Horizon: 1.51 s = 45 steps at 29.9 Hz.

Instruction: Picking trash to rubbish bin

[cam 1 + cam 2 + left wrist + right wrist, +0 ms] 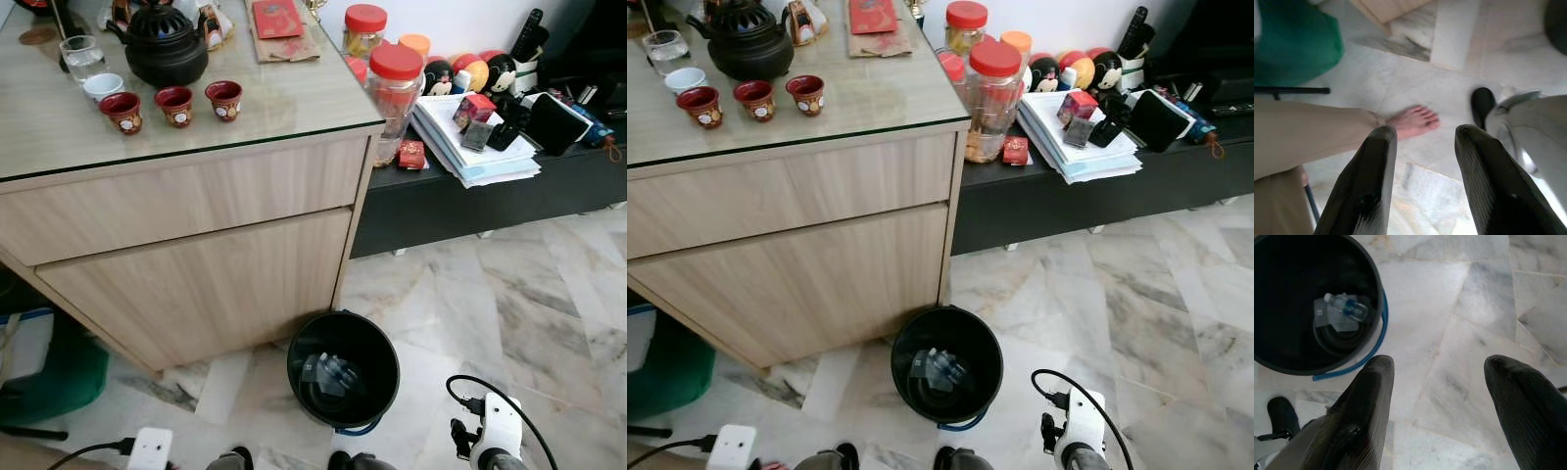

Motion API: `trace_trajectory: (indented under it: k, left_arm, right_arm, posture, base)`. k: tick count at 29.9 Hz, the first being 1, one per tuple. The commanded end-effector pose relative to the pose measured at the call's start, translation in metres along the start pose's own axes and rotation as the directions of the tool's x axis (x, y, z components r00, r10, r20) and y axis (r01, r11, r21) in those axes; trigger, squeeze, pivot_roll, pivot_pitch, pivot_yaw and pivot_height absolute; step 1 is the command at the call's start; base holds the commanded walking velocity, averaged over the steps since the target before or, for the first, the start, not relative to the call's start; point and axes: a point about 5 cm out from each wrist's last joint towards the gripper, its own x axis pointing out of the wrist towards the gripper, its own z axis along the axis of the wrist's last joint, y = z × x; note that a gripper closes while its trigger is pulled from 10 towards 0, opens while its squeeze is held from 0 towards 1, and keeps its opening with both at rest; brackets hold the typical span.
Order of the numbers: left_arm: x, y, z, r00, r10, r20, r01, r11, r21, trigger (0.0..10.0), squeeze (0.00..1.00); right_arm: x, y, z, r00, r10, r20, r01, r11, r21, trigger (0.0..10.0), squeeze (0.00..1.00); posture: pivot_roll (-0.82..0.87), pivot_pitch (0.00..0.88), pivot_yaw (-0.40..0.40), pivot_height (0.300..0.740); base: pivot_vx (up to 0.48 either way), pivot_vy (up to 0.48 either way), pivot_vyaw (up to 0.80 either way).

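Looking down: I see the bin [343, 368] on the marble floor [509, 323], beside the cabinet [196, 245].
Right gripper [1437, 382]: jaws wide, holding nothing; bin just beyond and to one side of its fingertips.
Trash: a clear bottle [1346, 306] lies in the bin's bottom.
Left gripper [1425, 142]: jaws parted, nothing held; a person's bare foot [1413, 120] on the floor past the tips.
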Motion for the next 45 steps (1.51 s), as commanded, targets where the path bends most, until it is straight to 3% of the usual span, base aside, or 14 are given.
trace_trajectory:
  k: [1, 10, 24, 45]
  left_arm:
    - [-0.002, -0.002, -0.006, 1.0, -0.002, -0.026, 0.002, 1.0, 0.031, 10.0, 0.0]
    - [-0.002, 0.003, -0.007, 0.999, 0.008, -0.032, -0.007, 1.0, 0.03, 10.0, 0.0]
    - [-0.008, -0.026, -0.019, 0.995, -0.066, -0.074, 0.067, 0.998, 0.005, 10.0, 0.0]
    - [-0.008, -0.025, -0.02, 0.994, -0.069, -0.08, 0.069, 0.998, 0.006, 10.0, 0.0]
  right_arm:
    - [-0.001, -0.003, -0.003, 1.0, -0.01, -0.013, 0.01, 1.0, 0.002, 10.0, 0.0]
    - [0.0, 0.0, -0.002, 1.0, 0.0, -0.007, 0.0, 1.0, 0.003, 10.0, 0.0]
    - [-0.001, -0.001, -0.005, 1.0, -0.001, -0.02, 0.001, 1.0, 0.001, 10.0, 0.0]
    - [-0.001, 0.0, -0.007, 1.0, 0.003, -0.024, -0.002, 1.0, 0.002, 10.0, 0.0]
  posture:
    - [0.12, 0.187, -0.066, 0.74]
    - [0.13, 0.196, -0.067, 0.74]
    - [0.12, 0.205, -0.07, 0.74]
    - [0.11, 0.2, -0.069, 0.74]
  base:
    - [0.0, 0.0, 0.0]
    - [0.0, 0.0, 0.0]
    - [-0.161, 0.0, 0.0]
    - [-0.305, 0.0, 0.0]
